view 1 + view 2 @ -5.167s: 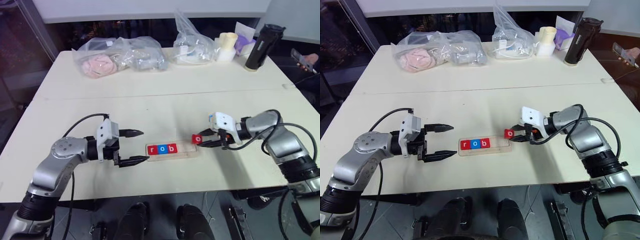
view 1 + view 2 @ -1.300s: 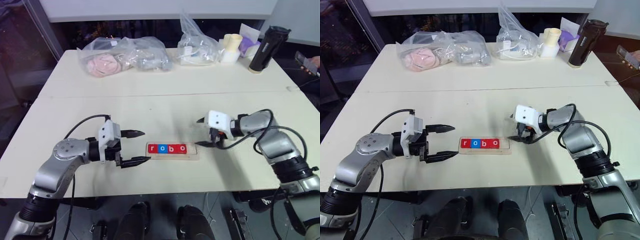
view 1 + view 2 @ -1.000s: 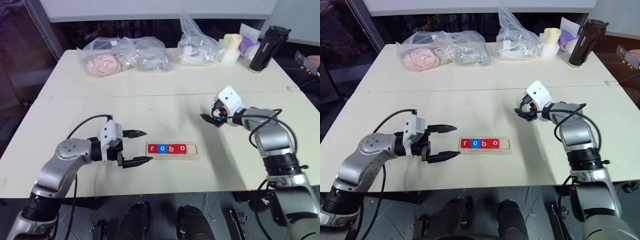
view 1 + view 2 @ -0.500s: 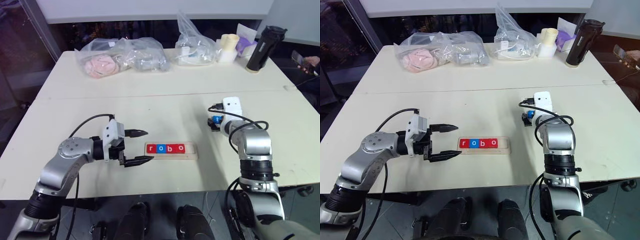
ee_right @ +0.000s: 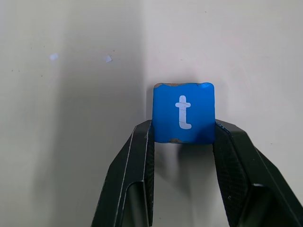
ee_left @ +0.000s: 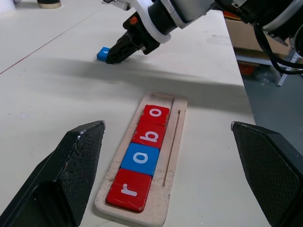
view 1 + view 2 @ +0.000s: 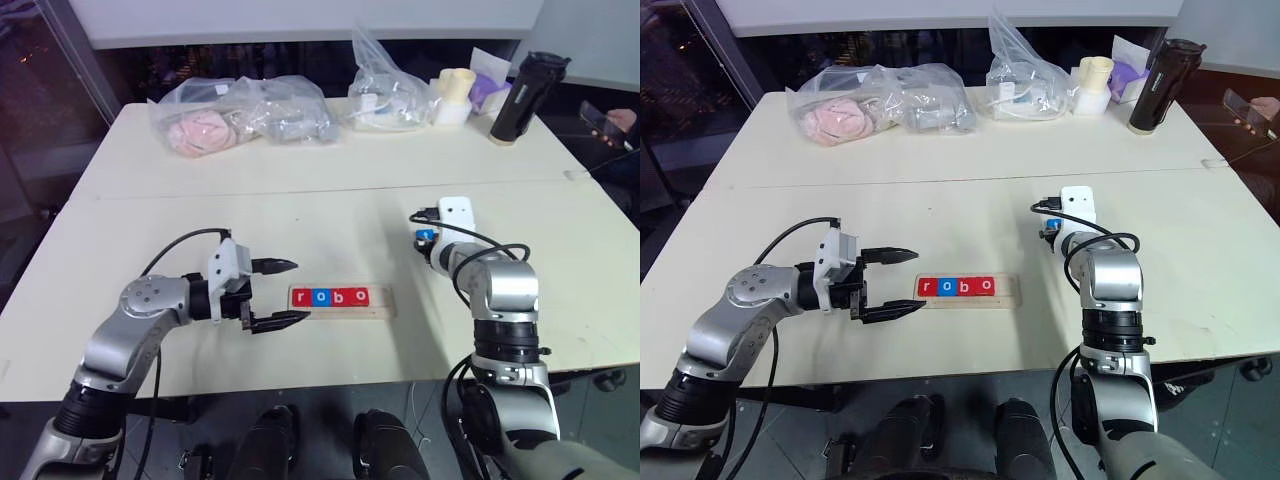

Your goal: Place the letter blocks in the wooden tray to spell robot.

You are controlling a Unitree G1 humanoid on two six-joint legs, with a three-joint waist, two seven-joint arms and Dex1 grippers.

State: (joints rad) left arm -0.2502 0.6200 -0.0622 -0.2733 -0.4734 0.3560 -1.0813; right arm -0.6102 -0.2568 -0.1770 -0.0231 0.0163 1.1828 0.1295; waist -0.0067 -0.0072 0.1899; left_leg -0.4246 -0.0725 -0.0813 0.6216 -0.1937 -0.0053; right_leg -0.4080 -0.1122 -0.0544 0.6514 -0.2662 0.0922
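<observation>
- Right pincer [image 5: 182, 137]: fingers closed against the two side edges of the blue "t" block [image 5: 183, 112]. Only the near part of the block sits between the fingertips; the far part projects beyond them.
- Block location: on the desk [image 7: 330, 225], beyond the right end of the wooden tray [image 7: 385, 301] and apart from it. Whether the block is lifted clear of the desk cannot be told.
- Left pincer [image 7: 283, 293]: jaws wide open, holding nothing, hovering just beside the left end of the tray.
- Tray content: four letter blocks seated in order, red "r" [image 6: 129, 188], blue "o" [image 6: 140, 158], red "b" [image 6: 147, 135], red "o" [image 6: 153, 114]. The fifth slot [image 6: 160, 98], at the right end, is free.
- Task status (judgement): four of five tiles placed; the step in hand is picking up the "t" for the last slot.
- Risk 1: slip or pivot. The grip is near the tile's edge, so a quick lift may let it rotate or drop.
- Risk 2: wrong orientation. The letter must read in line with "robo"; an uncorrected wrist turn would seat it rotated.
- Risk 3: jamming. The free slot looks barely wider than a tile; a tilted descent could catch the tray rim or the neighbouring "o".
- Risk 4: tray shift. The tray lies loose on the desk; side contact could push it and disturb the seated tiles.
</observation>
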